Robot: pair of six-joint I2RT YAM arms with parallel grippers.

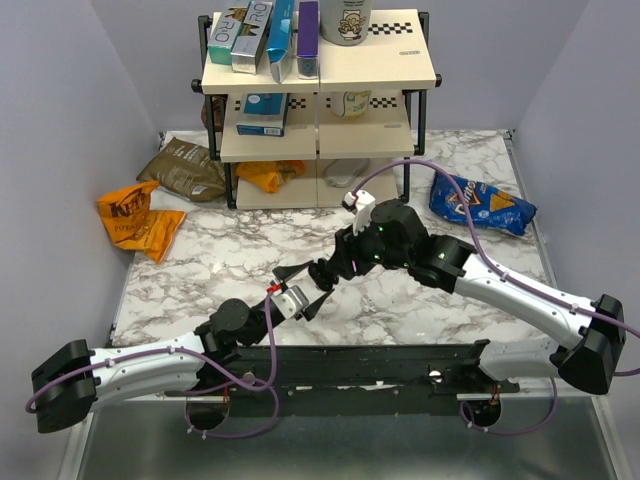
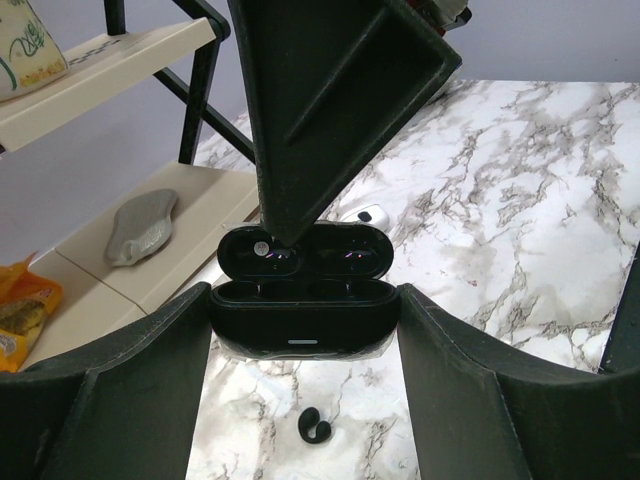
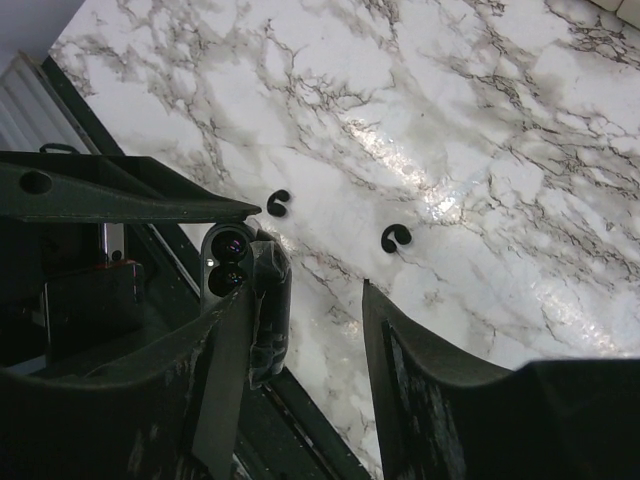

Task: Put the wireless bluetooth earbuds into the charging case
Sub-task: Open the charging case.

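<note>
The charging case (image 2: 300,318), a black oval with its lid up, hangs above the marble with my left gripper (image 2: 305,300) shut on its two ends. In the right wrist view the case (image 3: 268,310) shows side-on beside the left finger. My right gripper (image 3: 308,290) stands open with nothing between its fingers. One of its fingers (image 2: 320,110) comes down from above, and its tip meets the inside of the raised lid. Two earbuds, small black hooked shapes, lie apart on the table (image 3: 279,202) (image 3: 396,237). One earbud (image 2: 316,427) shows under the case. Both grippers meet at mid-table (image 1: 305,285).
A three-tier shelf rack (image 1: 320,110) with boxes stands at the back. Snack bags lie around it: orange (image 1: 138,218), brown (image 1: 185,168) and blue (image 1: 480,205). A black rail (image 1: 350,360) runs along the table's near edge.
</note>
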